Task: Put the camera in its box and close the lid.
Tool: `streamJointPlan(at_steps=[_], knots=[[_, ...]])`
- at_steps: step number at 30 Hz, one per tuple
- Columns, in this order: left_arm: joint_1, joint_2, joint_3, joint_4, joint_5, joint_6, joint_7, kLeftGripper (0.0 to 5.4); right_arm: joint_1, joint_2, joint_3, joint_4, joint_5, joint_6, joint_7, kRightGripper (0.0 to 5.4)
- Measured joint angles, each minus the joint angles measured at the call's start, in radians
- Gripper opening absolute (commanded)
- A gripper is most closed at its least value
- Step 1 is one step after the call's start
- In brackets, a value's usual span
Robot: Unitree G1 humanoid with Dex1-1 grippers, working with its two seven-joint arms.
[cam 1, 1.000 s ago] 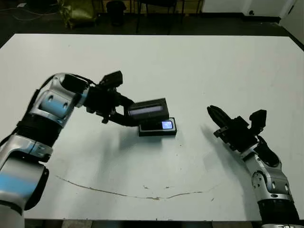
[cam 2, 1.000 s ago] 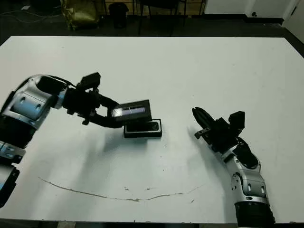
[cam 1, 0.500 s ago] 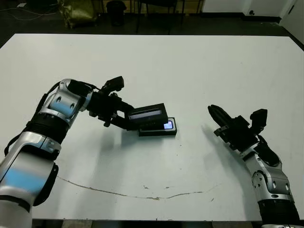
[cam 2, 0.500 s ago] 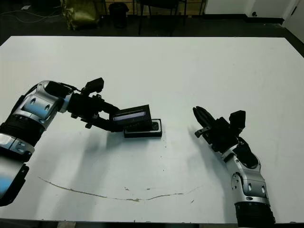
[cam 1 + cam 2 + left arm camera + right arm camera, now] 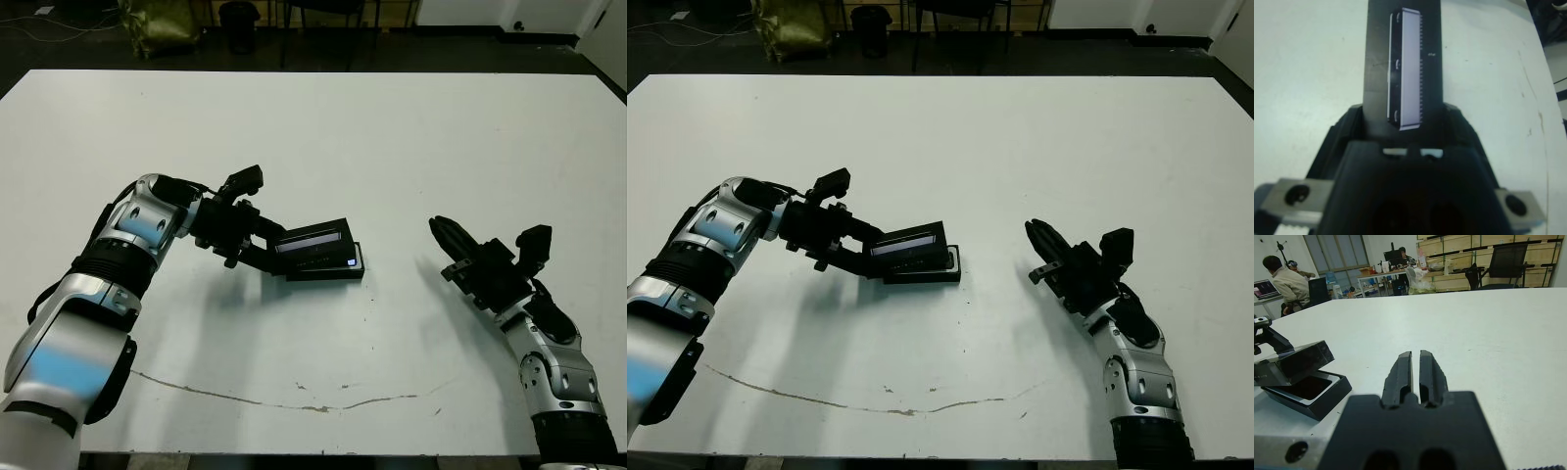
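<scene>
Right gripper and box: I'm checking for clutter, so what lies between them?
Nothing: in the left eye view, only bare white table separates the right gripper from the box.

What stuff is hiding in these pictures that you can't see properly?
- Camera: in the eye views the tilted lid covers most of it; only a corner of its screen shows.
- Box: in the right wrist view the lid overhangs it, hiding part of its inside.
- Left pincer: in the left wrist view its black body blocks where its fingers meet the lid.
- Person beyond the table: small and far off in the right wrist view.
</scene>
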Motion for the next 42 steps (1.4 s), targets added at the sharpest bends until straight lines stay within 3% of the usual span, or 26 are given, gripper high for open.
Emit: streamJointPlan(at_steps=[42], knots=[[-0.030, -0.081, -0.035, 0.037, 0.115, -0.042, 0.057, 2.54, 0.015, 0.009, -0.006, -0.004, 0.003, -0.005, -0.003, 0.00]])
